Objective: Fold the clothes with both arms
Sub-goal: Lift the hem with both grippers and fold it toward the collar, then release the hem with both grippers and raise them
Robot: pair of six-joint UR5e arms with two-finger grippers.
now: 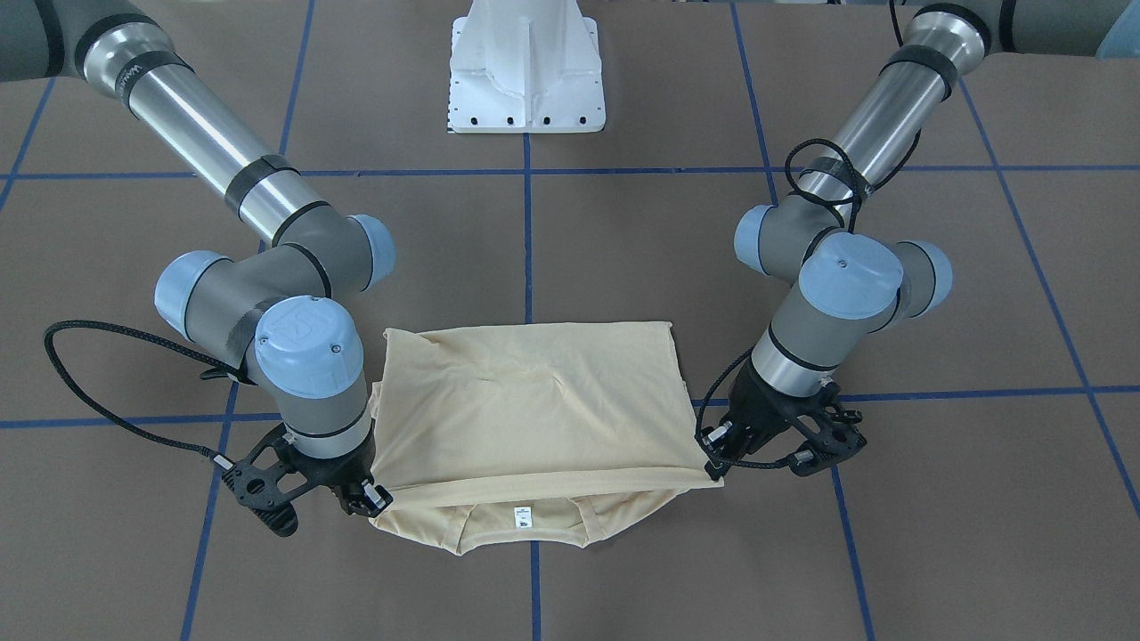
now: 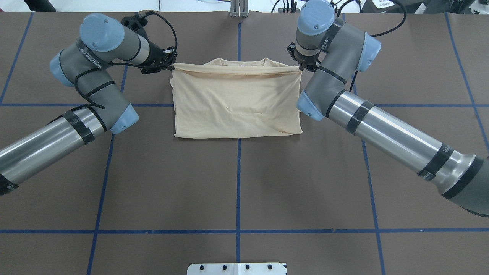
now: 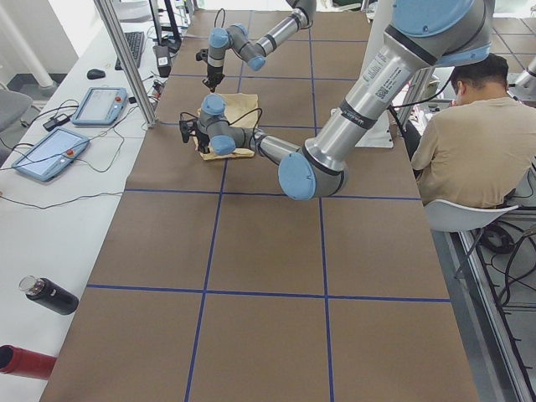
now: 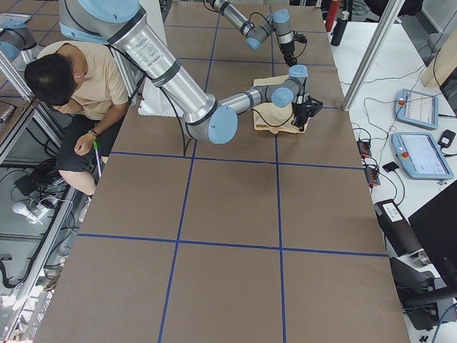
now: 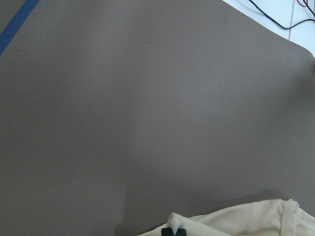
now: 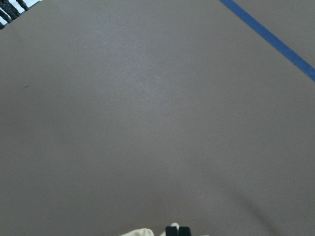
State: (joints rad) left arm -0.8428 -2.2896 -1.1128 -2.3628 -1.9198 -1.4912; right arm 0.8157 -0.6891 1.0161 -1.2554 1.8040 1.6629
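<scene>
The cream-yellow T-shirt (image 2: 237, 103) lies on the brown table, folded, plain side up, with its lower edge pulled over towards the collar. The collar and white neck label (image 1: 522, 515) still show beyond that edge. My left gripper (image 2: 171, 67) is shut on one corner of the lifted edge; it also shows in the front-facing view (image 1: 717, 467). My right gripper (image 2: 300, 68) is shut on the other corner (image 1: 370, 499). Both hold the edge taut just above the table. The left wrist view shows fabric (image 5: 236, 221) at the fingertips (image 5: 174, 231). The print is hidden.
The white pedestal base (image 1: 525, 71) stands at the robot's side of the table. Blue tape lines (image 2: 238, 183) grid the brown table. A seated person (image 3: 469, 134) is beside the table. Teach pendants (image 4: 421, 153) and bottles (image 3: 50, 295) lie on the side bench.
</scene>
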